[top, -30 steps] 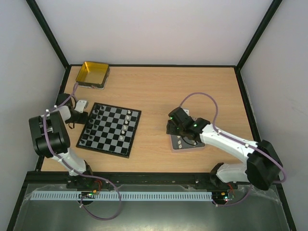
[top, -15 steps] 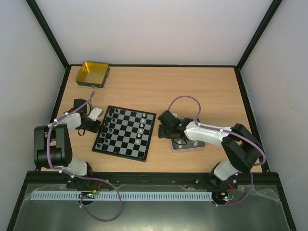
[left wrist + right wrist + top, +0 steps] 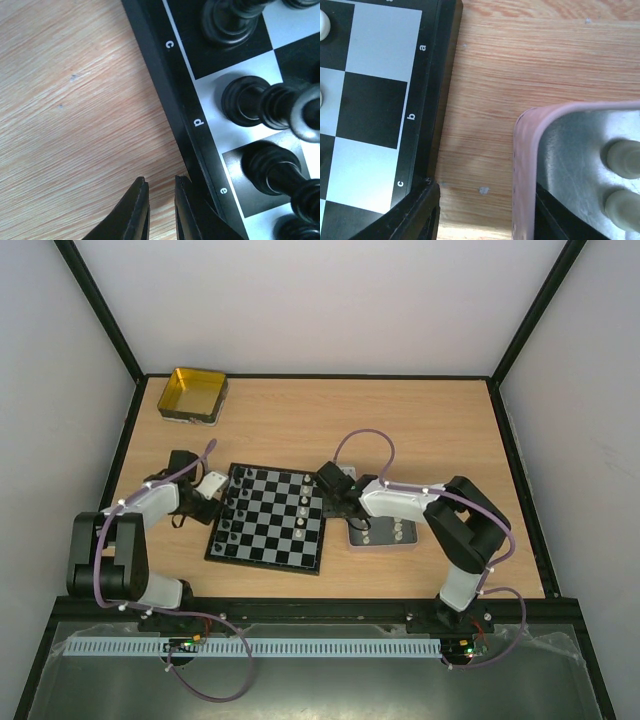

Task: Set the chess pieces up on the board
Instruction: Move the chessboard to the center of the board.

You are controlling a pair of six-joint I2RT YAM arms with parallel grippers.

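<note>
The board [image 3: 262, 562] lies left of centre, tilted a little. Black chess pieces [image 3: 232, 510] fill its left columns and a few white ones [image 3: 303, 505] stand towards its right. My left gripper [image 3: 214, 503] is slightly open and empty at the board's left edge. In the left wrist view its right finger rests against the dark border [image 3: 175, 90] by the letter e, with black pieces [image 3: 240, 100] just beyond. My right gripper [image 3: 337, 502] is open between board and silver tray [image 3: 383, 547]. Its one finger [image 3: 417, 215] touches the board's border [image 3: 427, 100], the other sits inside the tray's pink rim [image 3: 525, 165].
White pieces [image 3: 625, 157] stand in the tray just right of the board. A yellow square tin [image 3: 193, 393] sits at the far left corner. Black frame posts and walls enclose the table on three sides.
The board has slid right until it nearly meets the tray, my left gripper following at its left edge. My right gripper has moved left into the gap, and its jaws have narrowed.
</note>
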